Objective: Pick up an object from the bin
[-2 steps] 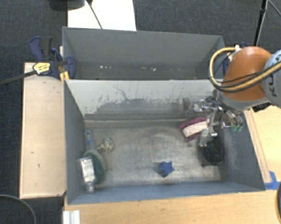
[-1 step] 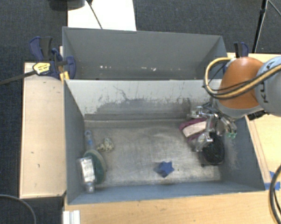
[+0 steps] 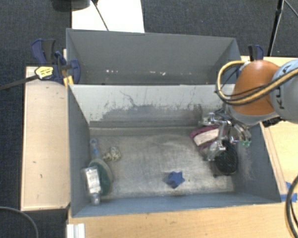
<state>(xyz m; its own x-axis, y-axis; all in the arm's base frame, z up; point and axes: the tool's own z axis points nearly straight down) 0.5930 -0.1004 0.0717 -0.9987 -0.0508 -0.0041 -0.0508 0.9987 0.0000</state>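
My end effector (image 3: 218,144) is down inside the bin (image 3: 139,103), at its right side and close to the back wall. I cannot tell whether it is open or closed, because its metal parts bunch together from this angle. Right against its left side sits a pink and white packet (image 3: 204,137), crumpled and soft-looking. It touches or overlaps my end effector, but I cannot make out whether it is gripped. Just toward the front of the bin from me lies a black lump (image 3: 226,163), touching my end effector or very near it. Farther out, mid-floor near the front wall, lies a small blue scrap (image 3: 174,179), well apart from me. Farthest off, in the left front corner, a dark green round thing (image 3: 105,178) lies with a silvery bottle (image 3: 92,181) against it. A small pale wad (image 3: 112,155) rests just beside them. Behind my wrist, my orange cover (image 3: 253,90) and its cables sit above the bin's right rim.
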